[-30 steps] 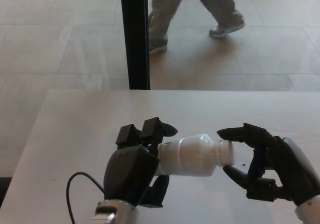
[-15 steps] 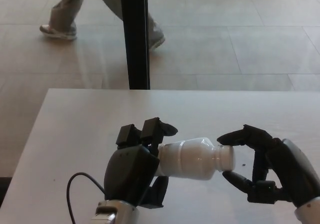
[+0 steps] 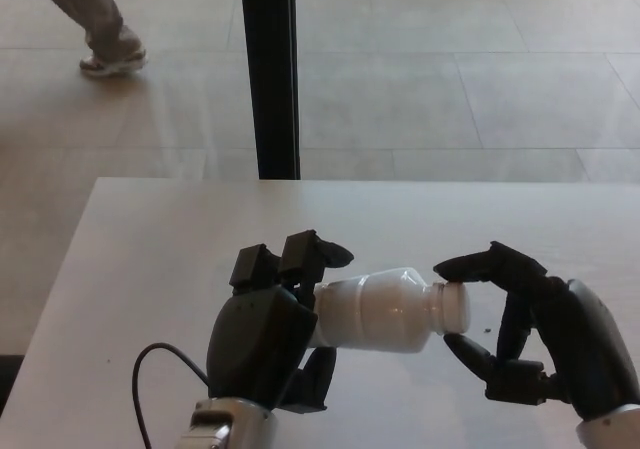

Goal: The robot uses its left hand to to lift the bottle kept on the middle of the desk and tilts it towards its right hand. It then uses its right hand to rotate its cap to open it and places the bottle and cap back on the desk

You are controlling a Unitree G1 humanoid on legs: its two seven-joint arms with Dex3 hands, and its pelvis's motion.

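Observation:
A white bottle lies tilted on its side above the desk, its cap pointing right. My left hand is shut on the bottle's base end. My right hand is at the cap, one finger over its top and the thumb below it, touching the cap on both sides. The cap is still on the bottle's neck.
A black cable loops on the desk by my left wrist. A black post stands behind the desk's far edge. A person's leg and shoe show on the tiled floor at the upper left.
The bottle and both hands have barely moved; my right fingers have shifted slightly on the cap. The person has walked from the upper middle to the upper left.

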